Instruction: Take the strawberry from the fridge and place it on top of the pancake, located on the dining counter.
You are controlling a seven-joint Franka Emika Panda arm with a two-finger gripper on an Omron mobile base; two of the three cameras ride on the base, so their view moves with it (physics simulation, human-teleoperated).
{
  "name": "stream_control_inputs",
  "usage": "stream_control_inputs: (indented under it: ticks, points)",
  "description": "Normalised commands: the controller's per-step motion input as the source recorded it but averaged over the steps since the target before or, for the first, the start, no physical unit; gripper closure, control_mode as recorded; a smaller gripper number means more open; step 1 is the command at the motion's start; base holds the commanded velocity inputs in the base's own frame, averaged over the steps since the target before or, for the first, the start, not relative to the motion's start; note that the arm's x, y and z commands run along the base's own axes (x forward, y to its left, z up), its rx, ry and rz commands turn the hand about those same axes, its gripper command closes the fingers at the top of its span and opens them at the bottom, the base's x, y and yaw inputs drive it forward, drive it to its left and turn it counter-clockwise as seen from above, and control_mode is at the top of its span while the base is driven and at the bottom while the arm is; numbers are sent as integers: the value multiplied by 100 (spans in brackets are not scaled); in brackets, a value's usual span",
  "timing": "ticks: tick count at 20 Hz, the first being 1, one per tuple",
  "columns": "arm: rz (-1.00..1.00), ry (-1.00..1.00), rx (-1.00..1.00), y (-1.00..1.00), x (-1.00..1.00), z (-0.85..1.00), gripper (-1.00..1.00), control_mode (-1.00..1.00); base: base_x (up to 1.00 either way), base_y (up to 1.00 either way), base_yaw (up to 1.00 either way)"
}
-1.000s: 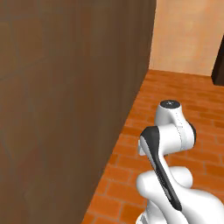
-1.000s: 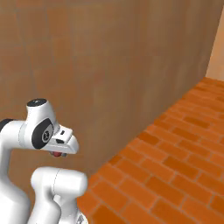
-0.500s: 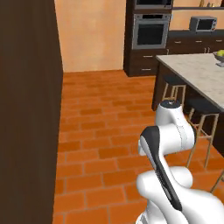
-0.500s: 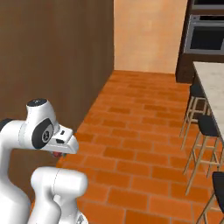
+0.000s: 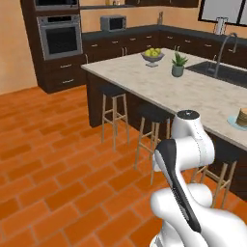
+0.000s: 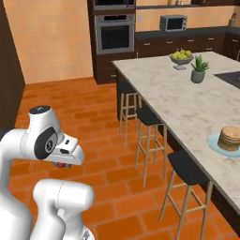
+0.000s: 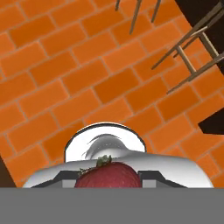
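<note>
Close against the hand camera, the strawberry [image 7: 108, 174] sits red and green-capped between the fingertips, and the pincer [image 6: 60, 164] is closed on it; from the right base camera a small red spot shows under the tucked wrist, which fits that reading. Below the fruit lies the orange brick floor [image 7: 65, 87], with the legs of a bar stool [image 7: 188, 57] crossing the upper right corner. What has changed over the last second is the whole outlook: a second ago both base cameras faced a tall dark brown panel at close range, half a second ago that panel had slid to the left edge and the island had begun to appear, and now the kitchen lies open ahead. Since the arm keeps the same folded pose throughout, I judge that the base has turned, not that anything in the room moved. Just beyond the arm stand the dark-seated bar stools [image 6: 187, 168] along the dining counter [image 6: 178, 101], whose pale marbled top runs away from the robot. On its near right part rests the pancake [image 6: 230, 138] on a pale blue plate [image 6: 214, 142], well apart from the gripper. Farther along stand a small potted plant [image 5: 178, 64] and a bowl of yellow-green fruit [image 5: 152, 54], and past them the wall oven [image 5: 59, 35]. So the fetching looks done; carrying and placing remain.
</note>
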Motion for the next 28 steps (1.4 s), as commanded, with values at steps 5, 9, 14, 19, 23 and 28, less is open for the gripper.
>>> stream_control_inputs:
  ticks: [5,9,14,19,23,28]
  points:
    - [0,0,0,0,0,0,100,100,64,-5,-68]
    - [0,0,0,0,0,0,100,100,63,-4,-71]
    - [0,0,0,0,0,0,100,100,64,-8,-68]
    - [0,0,0,0,0,0,100,100,50,3,-63]
    - [0,0,0,0,0,0,100,100,42,39,-46]
    - [0,0,0,0,0,0,100,100,53,57,-37]
